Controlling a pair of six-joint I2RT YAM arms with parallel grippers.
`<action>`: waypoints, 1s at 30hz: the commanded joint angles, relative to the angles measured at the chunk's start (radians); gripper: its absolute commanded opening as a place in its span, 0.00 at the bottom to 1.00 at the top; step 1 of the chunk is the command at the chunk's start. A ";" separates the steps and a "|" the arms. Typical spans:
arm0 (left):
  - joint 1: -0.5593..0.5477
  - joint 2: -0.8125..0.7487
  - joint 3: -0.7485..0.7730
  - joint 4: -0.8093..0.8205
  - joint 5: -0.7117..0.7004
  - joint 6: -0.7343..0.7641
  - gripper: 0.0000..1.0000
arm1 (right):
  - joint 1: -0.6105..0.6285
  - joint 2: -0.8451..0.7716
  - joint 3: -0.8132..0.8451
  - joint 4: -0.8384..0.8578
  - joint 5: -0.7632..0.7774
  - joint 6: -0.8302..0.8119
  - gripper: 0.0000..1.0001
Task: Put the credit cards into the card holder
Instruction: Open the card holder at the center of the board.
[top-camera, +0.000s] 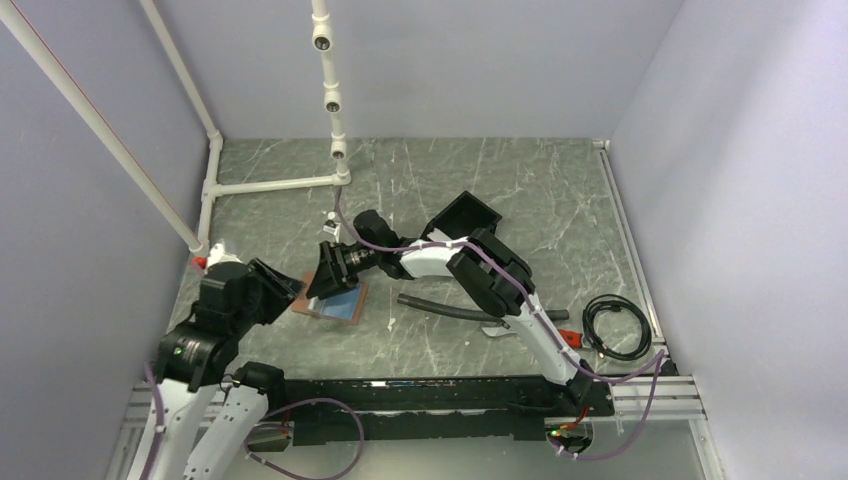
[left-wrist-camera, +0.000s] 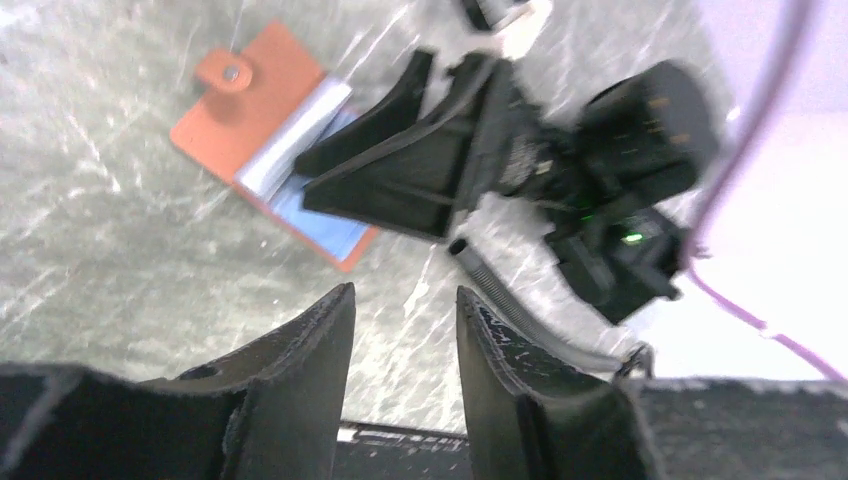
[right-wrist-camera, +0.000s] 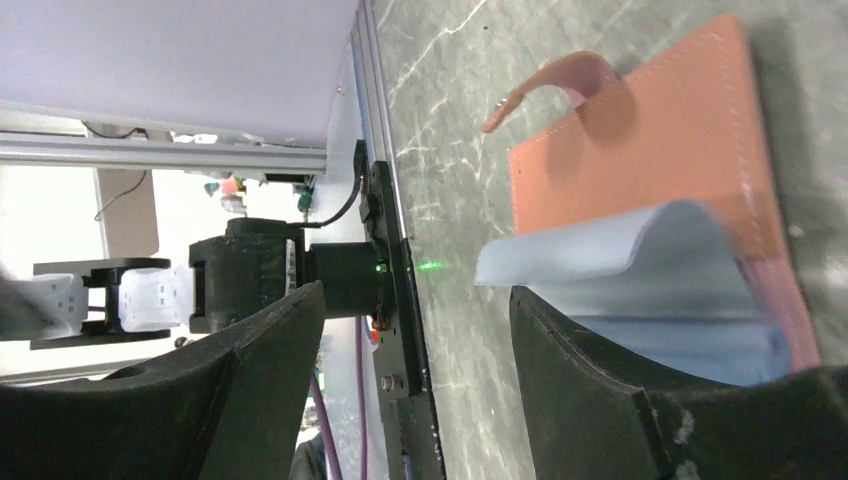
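Observation:
The card holder (top-camera: 308, 304) lies open on the table, a tan-brown leather wallet with a snap tab (left-wrist-camera: 232, 72). A blue credit card (left-wrist-camera: 318, 216) and pale clear sleeves (right-wrist-camera: 620, 262) show on its inner face; whether the card sits in a slot I cannot tell. My right gripper (right-wrist-camera: 415, 295) stands open right at the holder, one finger over the sleeves and nothing between its jaws. Its black fingers (left-wrist-camera: 400, 190) cover part of the holder in the left wrist view. My left gripper (left-wrist-camera: 405, 300) hangs open and empty just left of the holder, apart from it.
A black box (top-camera: 465, 215) stands behind the right arm. A black hose (top-camera: 450, 308) lies to the right of the holder, and a coiled black cable (top-camera: 615, 325) further right. A white pipe frame (top-camera: 270, 185) runs along the back left.

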 joint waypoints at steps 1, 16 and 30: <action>-0.001 -0.008 0.153 -0.072 -0.118 0.066 0.49 | 0.034 0.026 0.108 -0.126 -0.002 -0.098 0.71; 0.000 0.071 0.111 0.035 -0.080 0.060 0.47 | 0.009 0.190 0.422 -0.452 0.086 -0.238 0.59; 0.143 0.392 -0.063 0.297 0.160 0.093 0.00 | -0.016 0.091 0.114 -0.360 -0.010 -0.324 0.44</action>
